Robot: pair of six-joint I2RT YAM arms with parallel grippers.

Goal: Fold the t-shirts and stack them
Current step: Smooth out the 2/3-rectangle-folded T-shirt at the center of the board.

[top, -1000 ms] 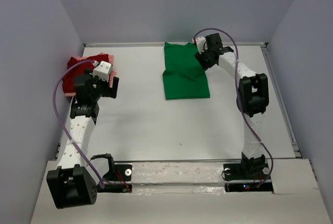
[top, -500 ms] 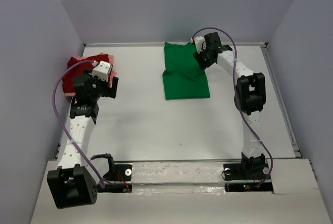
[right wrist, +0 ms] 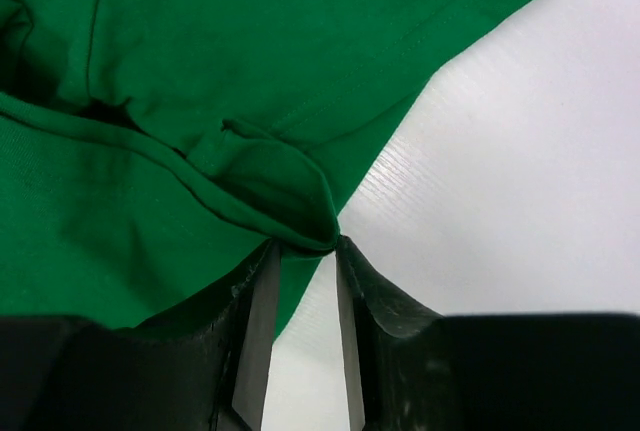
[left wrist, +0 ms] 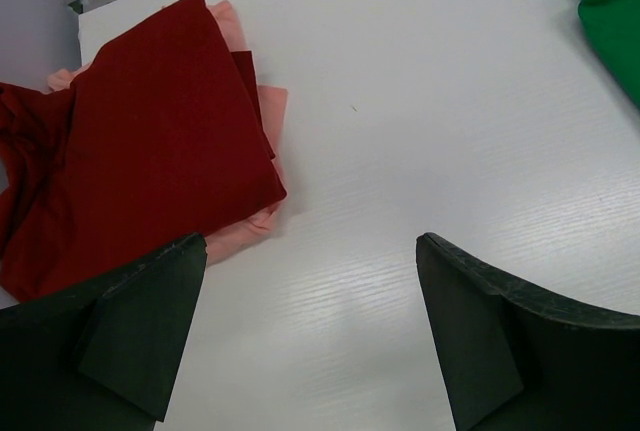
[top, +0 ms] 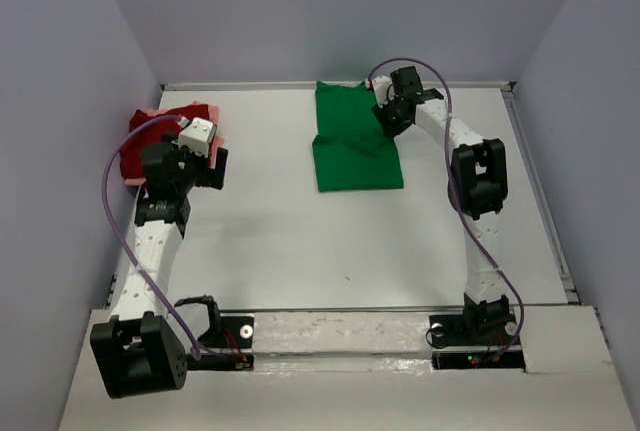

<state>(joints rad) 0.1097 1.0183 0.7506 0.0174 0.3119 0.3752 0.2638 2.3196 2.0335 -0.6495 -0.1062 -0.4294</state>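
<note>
Top view: green t-shirt (top: 355,146) lies flat at far centre of the table (top: 300,241). Right gripper (top: 388,116) is at its far right edge. Left gripper (top: 215,166) hangs just right of the pile at far left.

Left wrist: jaws wide apart, nothing between them. Dark red t-shirt (left wrist: 150,161) lies folded on the pale pink t-shirt (left wrist: 262,111).

Right wrist: jaws narrowed, tips either side of a raised green fold. Cannot tell if it is clamped.

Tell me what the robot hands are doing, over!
Left gripper open, beside red shirt lying on pink shirt. Right gripper narrow, tips at green shirt edge fold; grip unclear. Nothing blocking either arm.
</note>
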